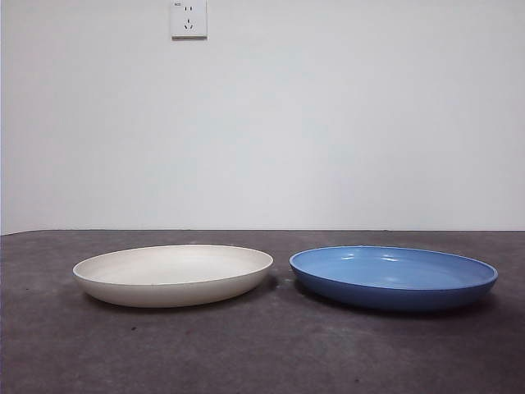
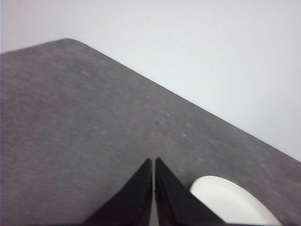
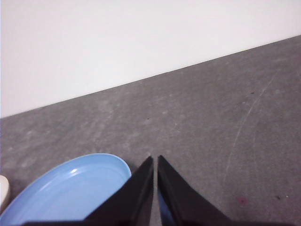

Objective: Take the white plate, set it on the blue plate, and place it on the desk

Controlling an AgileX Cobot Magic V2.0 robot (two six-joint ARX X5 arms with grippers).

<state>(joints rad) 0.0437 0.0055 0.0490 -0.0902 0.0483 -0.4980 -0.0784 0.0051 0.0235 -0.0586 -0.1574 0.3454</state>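
Front view: matte white plate (image 1: 173,275) beside glossy blue plate (image 1: 394,277) (rough desk (image 1: 262,353)); both end effectors clenched, empty.

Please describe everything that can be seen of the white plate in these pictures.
The white plate is a wide, shallow, round dish, cream-white and matte, with a low curved rim. It looks empty and sits flat, right way up, on the desk. In the front view a narrow gap separates it from the blue plate beside it. Nothing touches it except the desk. The left gripper, fingers closed, is above the desk beside the plate.
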